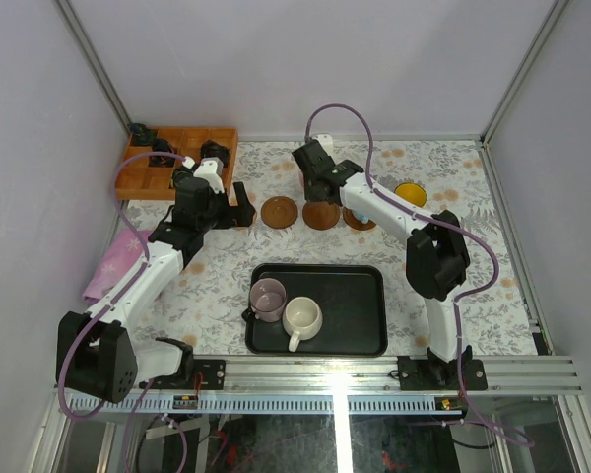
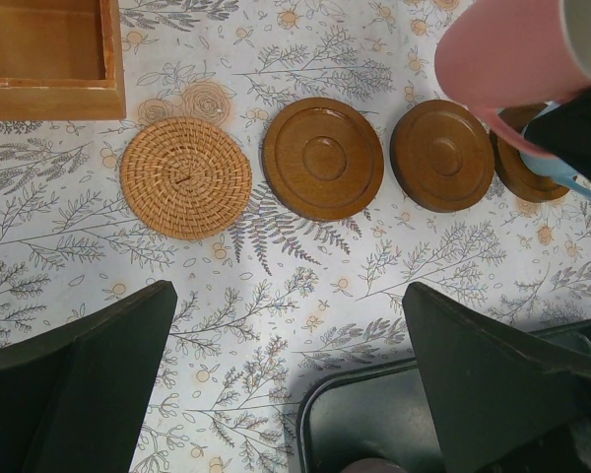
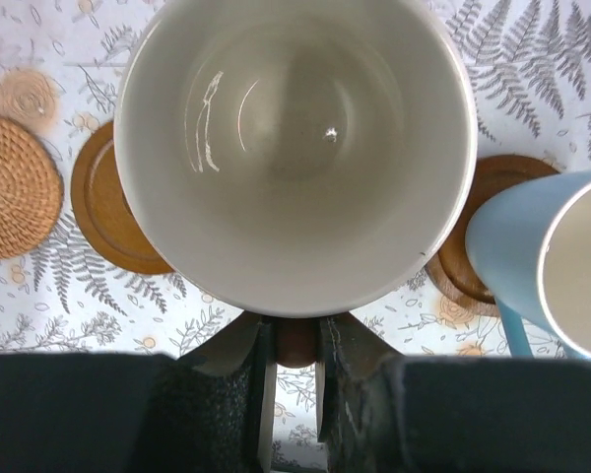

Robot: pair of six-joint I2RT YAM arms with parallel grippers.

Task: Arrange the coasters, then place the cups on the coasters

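My right gripper (image 3: pixel 295 340) is shut on the handle of a pink cup (image 3: pixel 295 148), holding it above the row of coasters. In the left wrist view that cup's pink side (image 2: pixel 507 49) hangs over the row. A woven coaster (image 2: pixel 185 177) and two wooden coasters (image 2: pixel 323 158) (image 2: pixel 443 155) lie bare. A light blue cup (image 3: pixel 537 266) stands on the coaster (image 3: pixel 463 266) to the right. A yellow cup (image 1: pixel 410 194) stands further right. My left gripper (image 2: pixel 291 296) hovers open and empty near the tray's corner. A mauve cup (image 1: pixel 268 299) and a cream cup (image 1: pixel 302 318) sit in the tray.
The black tray (image 1: pixel 360 296) lies at the near middle of the flowered cloth. An orange wooden box (image 1: pixel 177 163) with small black objects stands at the back left. A pink cloth (image 1: pixel 113 266) lies at the left edge. Walls close in the table.
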